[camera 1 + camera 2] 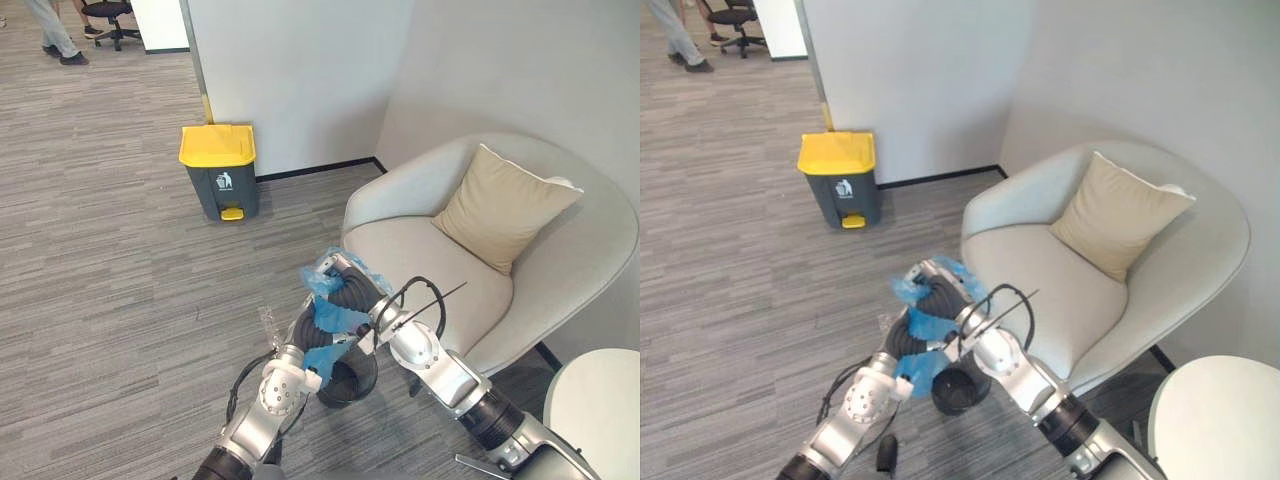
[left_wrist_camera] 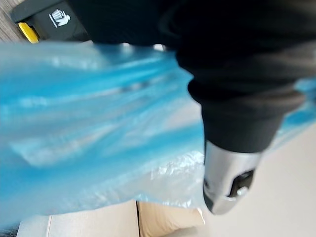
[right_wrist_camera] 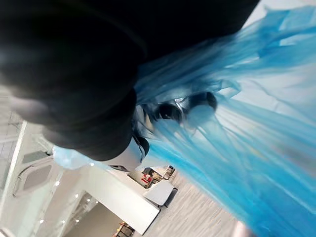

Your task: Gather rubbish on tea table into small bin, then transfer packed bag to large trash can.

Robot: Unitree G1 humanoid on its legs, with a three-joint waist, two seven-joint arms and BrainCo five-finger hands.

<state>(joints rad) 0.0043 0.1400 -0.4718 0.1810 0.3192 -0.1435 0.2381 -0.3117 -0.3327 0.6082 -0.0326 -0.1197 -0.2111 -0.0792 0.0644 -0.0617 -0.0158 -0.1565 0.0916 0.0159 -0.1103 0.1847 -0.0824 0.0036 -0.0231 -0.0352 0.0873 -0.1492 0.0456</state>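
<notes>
right hand (image 1: 350, 292) clutching blue bag (image 1: 338, 318)

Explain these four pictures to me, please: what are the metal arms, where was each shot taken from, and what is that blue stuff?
This is a humanoid robot with two arms. The two wide pictures come from cameras in its head, looking down at a carpeted floor. The two close ones come from a camera on each wrist. The blue stuff is a thin plastic blue bag, held over a small black bin on the floor. The right robot hand has its fingers curled into the plastic. The left robot hand is against the bag too, though its fingers are open. By the wall stands a yellow-lidded trash can. Beside the arms is an armchair with a cushion.
</notes>
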